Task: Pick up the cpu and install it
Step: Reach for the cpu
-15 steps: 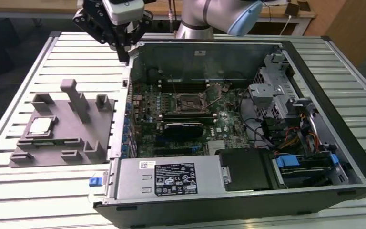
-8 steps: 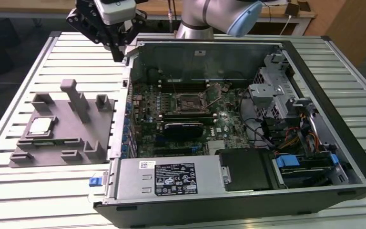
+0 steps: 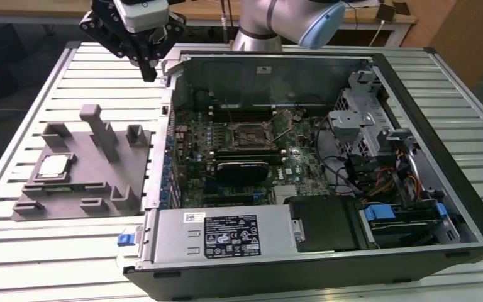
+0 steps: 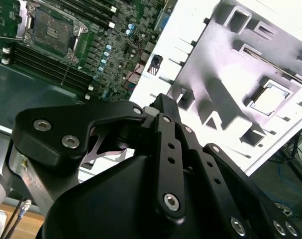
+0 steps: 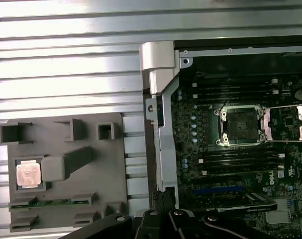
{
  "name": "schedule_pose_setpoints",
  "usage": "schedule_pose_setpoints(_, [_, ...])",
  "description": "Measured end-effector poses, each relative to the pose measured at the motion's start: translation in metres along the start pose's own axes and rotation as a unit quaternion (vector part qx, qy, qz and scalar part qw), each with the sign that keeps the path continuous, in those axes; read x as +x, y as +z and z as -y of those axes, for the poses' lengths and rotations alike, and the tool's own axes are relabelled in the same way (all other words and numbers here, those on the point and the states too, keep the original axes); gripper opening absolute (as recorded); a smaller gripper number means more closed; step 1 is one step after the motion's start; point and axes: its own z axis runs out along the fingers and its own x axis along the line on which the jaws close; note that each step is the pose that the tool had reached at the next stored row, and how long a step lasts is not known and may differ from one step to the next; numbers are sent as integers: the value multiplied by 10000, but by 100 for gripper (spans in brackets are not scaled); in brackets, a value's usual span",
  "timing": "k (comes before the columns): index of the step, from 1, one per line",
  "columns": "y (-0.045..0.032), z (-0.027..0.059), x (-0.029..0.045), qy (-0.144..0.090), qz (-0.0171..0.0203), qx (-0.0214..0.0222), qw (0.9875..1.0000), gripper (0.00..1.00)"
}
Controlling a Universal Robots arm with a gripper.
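At the exterior view's left, a grey plastic fixture point(image 3: 90, 189) lies flat on the slatted metal counter point(image 3: 82, 69). The cpu point(image 3: 53, 167) sits in 1 square pocket near the fixture's left edge, silvery top up, and nothing touches it. It lies in the same pocket in the first wrist view point(image 5: 29, 174) and the second wrist view point(image 4: 270, 98).

Further along and higher in the exterior view, the black gripper point(image 3: 148, 74) hangs over the counter, beside the far left corner of the open computer case point(image 3: 275, 69). It is narrow, its 2 fingers drawn together and holding nothing, and it is well apart from the cpu.

To the right, the case lies on its side with the green motherboard point(image 3: 300, 157) exposed. The black-framed socket point(image 3: 250, 133) near the board's middle is open, and in the first wrist view point(image 5: 239, 125) its metal load plate point(image 5: 285, 122) is folded to one side. A silver power supply point(image 3: 224, 236) fills the case's near edge. At the far right stand grey drive cages point(image 3: 367, 119) and bundled cables point(image 3: 384, 182).
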Motion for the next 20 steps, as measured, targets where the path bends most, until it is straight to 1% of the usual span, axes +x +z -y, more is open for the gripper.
schedule_pose_setpoints(20, [3,12,220,0,0,0,10000,11])
